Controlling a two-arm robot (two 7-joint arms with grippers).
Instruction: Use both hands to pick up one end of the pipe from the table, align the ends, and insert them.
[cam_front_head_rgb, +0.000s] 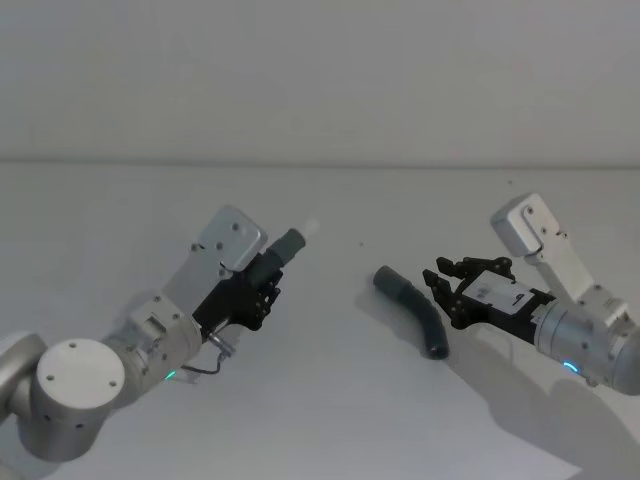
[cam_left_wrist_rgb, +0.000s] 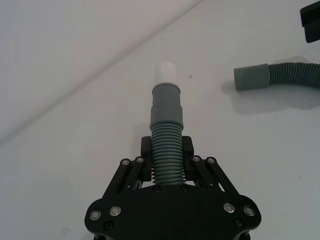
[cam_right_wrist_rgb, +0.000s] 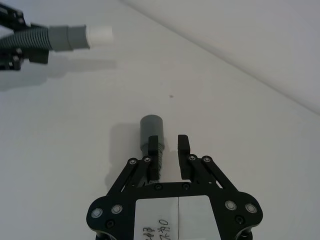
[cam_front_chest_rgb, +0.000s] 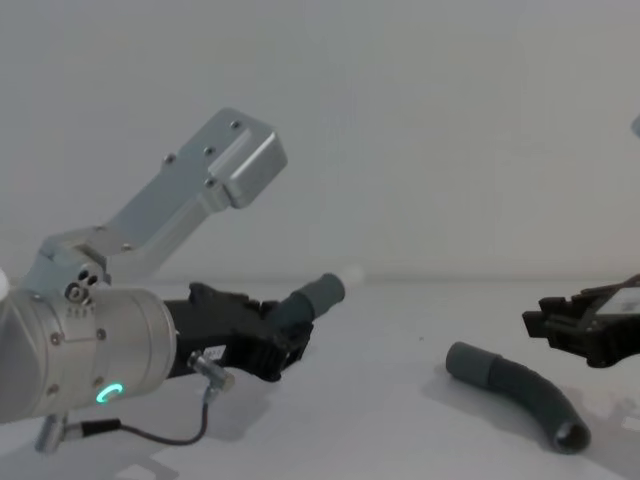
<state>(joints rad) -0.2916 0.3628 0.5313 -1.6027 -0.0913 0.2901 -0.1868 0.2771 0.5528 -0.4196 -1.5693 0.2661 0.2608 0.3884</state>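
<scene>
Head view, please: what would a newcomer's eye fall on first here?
The left gripper, at the left, is shut on the shorter hose piece, its whitish tip tilted up toward the middle. To the right, the longer hose piece lies curved on the white table, with the nearly closed right gripper close beside it.

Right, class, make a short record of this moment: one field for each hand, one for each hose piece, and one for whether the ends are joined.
Left hand: shut on the shorter hose, gripping its corrugated part
Shorter hose: held off the table, whitish tip pointing away from the hand
Right hand: nearly closed, at the longer hose, not gripping it
Longer hose: lying curved on the table
Join state: whitish tip and grey cuff apart, not yet inserted
</scene>
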